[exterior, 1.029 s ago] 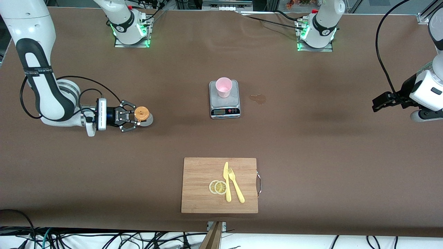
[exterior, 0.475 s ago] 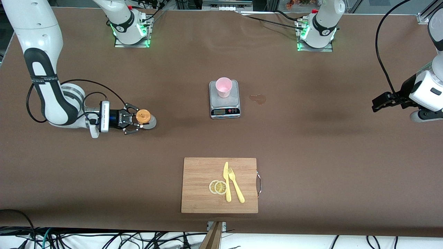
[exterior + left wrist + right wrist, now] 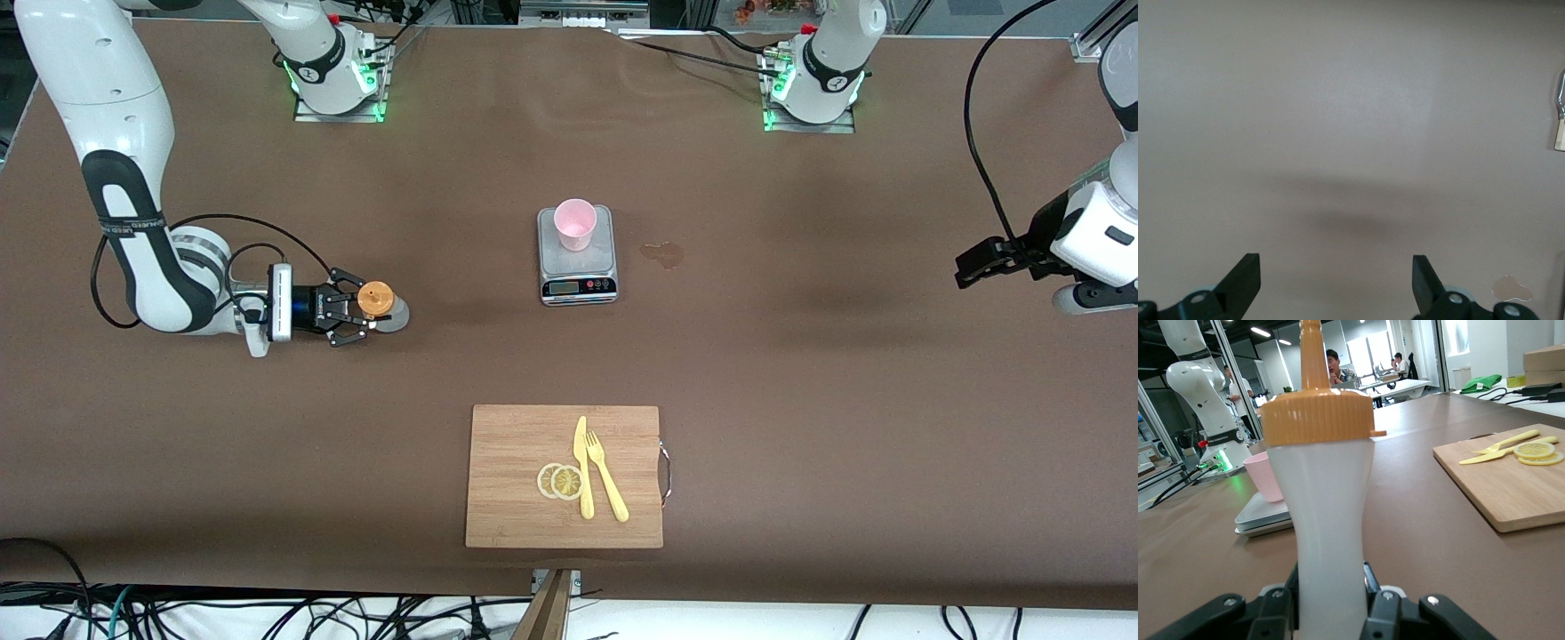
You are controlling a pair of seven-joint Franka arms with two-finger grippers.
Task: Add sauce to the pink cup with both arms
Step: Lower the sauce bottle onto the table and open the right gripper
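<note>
The sauce bottle [image 3: 377, 300], whitish with an orange nozzle cap, is held upright above the table toward the right arm's end. My right gripper [image 3: 363, 313] is shut on its body; the right wrist view shows the bottle [image 3: 1321, 520] squeezed between both fingers. The pink cup [image 3: 574, 224] stands on a small silver scale [image 3: 578, 277] at mid-table, and also shows in the right wrist view [image 3: 1265, 477]. My left gripper [image 3: 964, 268] is open and empty over bare table at the left arm's end, where that arm waits; its fingertips [image 3: 1245, 277] stand wide apart.
A wooden cutting board [image 3: 516, 480] with a yellow knife [image 3: 582, 471], a fork [image 3: 606, 484] and lemon slices [image 3: 560, 481] lies nearer the front camera than the scale. A small brown stain [image 3: 662, 254] marks the table beside the scale.
My right gripper has closed around the sauce bottle. Gripper and bottle have shifted a little toward the scale. The left arm has not moved.
</note>
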